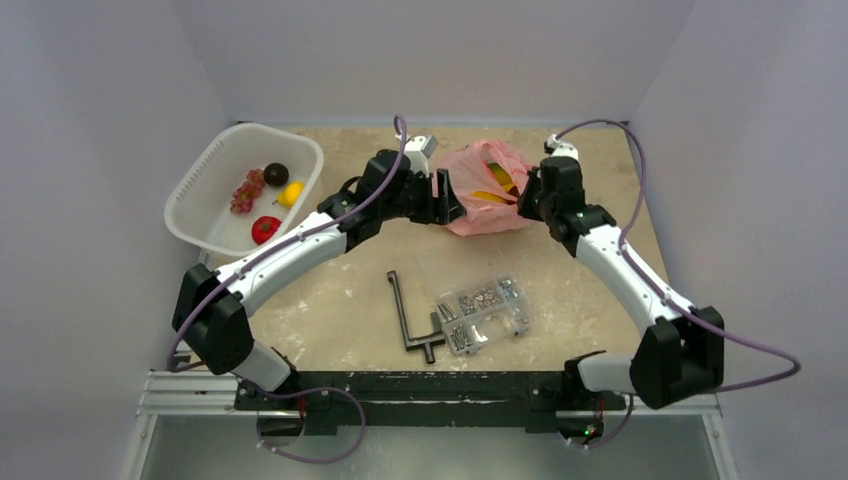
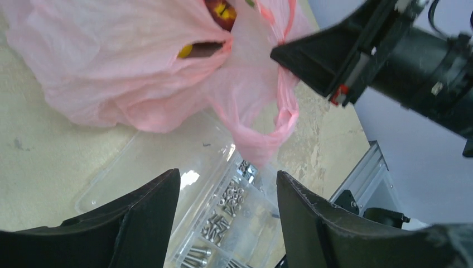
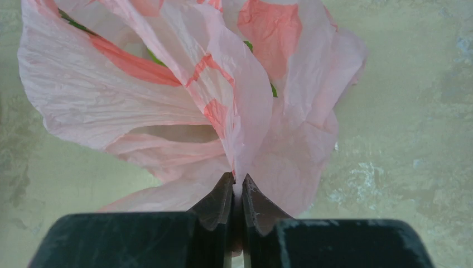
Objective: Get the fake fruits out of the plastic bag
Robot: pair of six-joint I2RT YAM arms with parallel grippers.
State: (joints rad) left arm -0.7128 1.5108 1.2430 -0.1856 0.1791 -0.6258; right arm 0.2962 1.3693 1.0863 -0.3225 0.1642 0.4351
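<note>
Here, crinkly pink bag point(image 3: 139, 100) in right hand point(image 3: 237, 181)

Top external: above near edge, looking down.
Wrists: close, from opposite sides.
Shared: crinkly translucent pink plastic bag point(image 1: 470, 210) near far edge.

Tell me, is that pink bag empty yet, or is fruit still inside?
Not empty. Through the pink bag's open mouth, the top view shows yellow and red fruit inside; how many pieces, I cannot tell.
</note>
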